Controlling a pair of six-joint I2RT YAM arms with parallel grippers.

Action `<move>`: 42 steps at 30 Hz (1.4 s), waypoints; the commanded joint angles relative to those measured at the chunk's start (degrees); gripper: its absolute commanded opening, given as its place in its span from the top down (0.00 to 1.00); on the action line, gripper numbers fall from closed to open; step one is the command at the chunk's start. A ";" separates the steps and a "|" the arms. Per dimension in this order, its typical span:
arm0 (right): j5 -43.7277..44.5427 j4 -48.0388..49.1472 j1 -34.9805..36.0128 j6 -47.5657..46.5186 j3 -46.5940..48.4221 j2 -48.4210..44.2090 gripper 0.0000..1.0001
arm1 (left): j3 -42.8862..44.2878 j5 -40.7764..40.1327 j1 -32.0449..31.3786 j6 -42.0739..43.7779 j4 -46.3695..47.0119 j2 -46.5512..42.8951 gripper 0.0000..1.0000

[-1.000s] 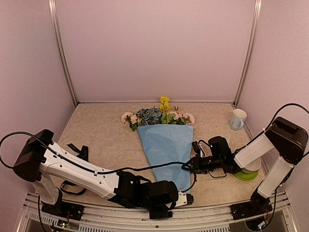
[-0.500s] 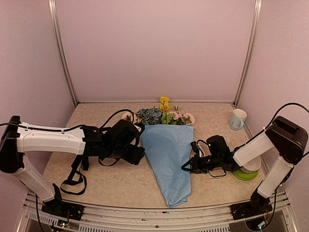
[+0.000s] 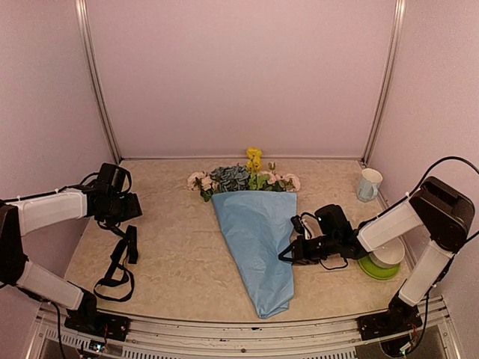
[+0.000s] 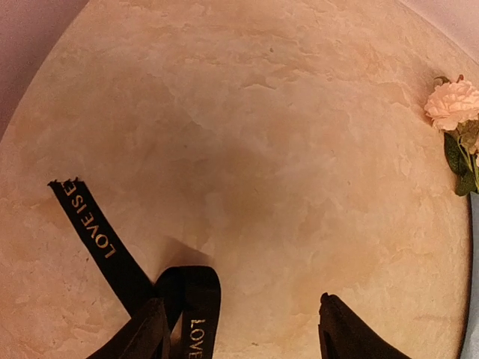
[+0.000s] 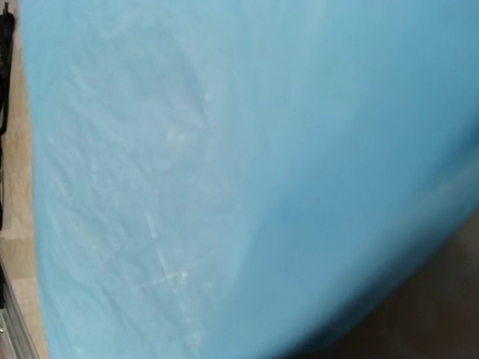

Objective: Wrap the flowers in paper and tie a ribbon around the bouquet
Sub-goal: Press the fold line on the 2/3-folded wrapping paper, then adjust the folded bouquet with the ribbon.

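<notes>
The bouquet lies mid-table: a cone of light blue paper [image 3: 258, 239] with the flowers [image 3: 243, 179] spilling out of its far end. The black ribbon [image 3: 120, 262] lies loose at the left. My left gripper [image 3: 127, 208] hovers over the ribbon's far end, open. In the left wrist view the lettered ribbon [image 4: 97, 239] loops beside the left finger of the open gripper [image 4: 243, 333], untouched, with a pink bloom [image 4: 453, 103] at the right. My right gripper [image 3: 287, 256] is shut against the cone's right edge. Blue paper [image 5: 224, 164] fills the right wrist view and hides the fingers.
A white mug [image 3: 368, 184] stands at the back right. A white bowl [image 3: 388, 256] sits on a green plate [image 3: 378, 273] beside the right arm. Pink walls close in three sides, and a metal rail [image 3: 224, 329] runs along the near edge.
My left arm has swung from the cone's near tip across to the far left, above the ribbon, and its jaws have opened wider. The right gripper has stayed at the paper's edge.
</notes>
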 commanded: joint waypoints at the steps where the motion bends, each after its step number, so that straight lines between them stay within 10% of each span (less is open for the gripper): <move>1: -0.81 -1.99 0.58 -2.07 2.38 1.89 1.00 | -0.02 4.76 0.51 -1.57 4.39 4.44 0.33; 12: -0.39 -2.22 0.59 -1.08 1.80 0.93 1.00 | -1.15 3.17 5.71 -0.39 8.38 12.44 0.38; 23: 1.69 -3.38 0.59 -1.37 1.04 -0.34 1.00 | -1.60 8.09 4.77 0.95 11.53 14.07 1.00; 36: 2.99 -5.79 0.57 -2.03 2.21 -0.23 1.00 | 31.51 -8.86 -25.65 25.40 1.21 -0.57 1.00; 42: 2.67 -5.08 0.59 -1.52 2.72 1.00 1.00 | 32.60 1.21 -35.08 32.54 6.42 -11.05 1.00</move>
